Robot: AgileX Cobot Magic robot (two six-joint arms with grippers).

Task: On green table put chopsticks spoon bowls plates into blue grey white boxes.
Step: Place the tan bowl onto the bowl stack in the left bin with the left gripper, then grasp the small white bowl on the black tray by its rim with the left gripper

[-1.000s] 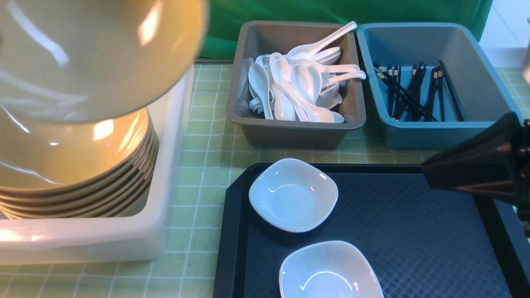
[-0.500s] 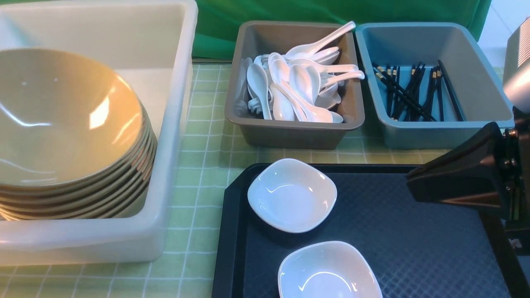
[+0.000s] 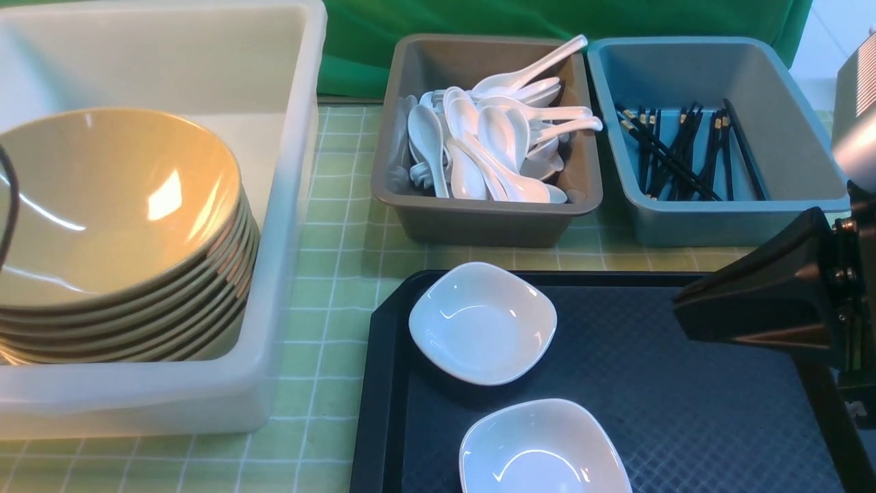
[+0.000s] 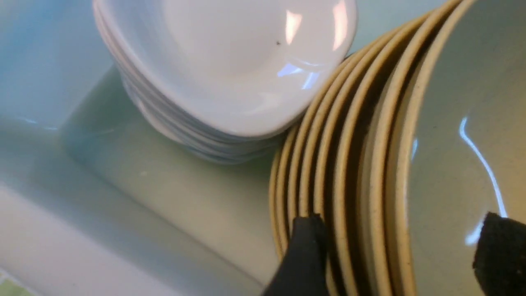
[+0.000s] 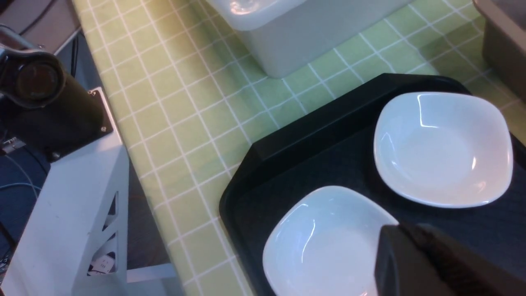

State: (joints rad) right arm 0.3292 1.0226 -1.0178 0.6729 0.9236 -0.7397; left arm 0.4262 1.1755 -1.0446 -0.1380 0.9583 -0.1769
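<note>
Green table (image 3: 342, 226), bowls (image 3: 171, 329) stack cut off at left, we log top bowl (image 3: 102, 205) lower than before (left gripper (image 4: 400, 222) released, jaws apart), right gripper (image 3: 691, 308) clenched, empty.

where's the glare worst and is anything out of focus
Front view: warm glare on the top of the bowls; left wrist view: the left hand is soft, too near the lens; right wrist view: the right hand is a dark blur, plates crisp.
</note>
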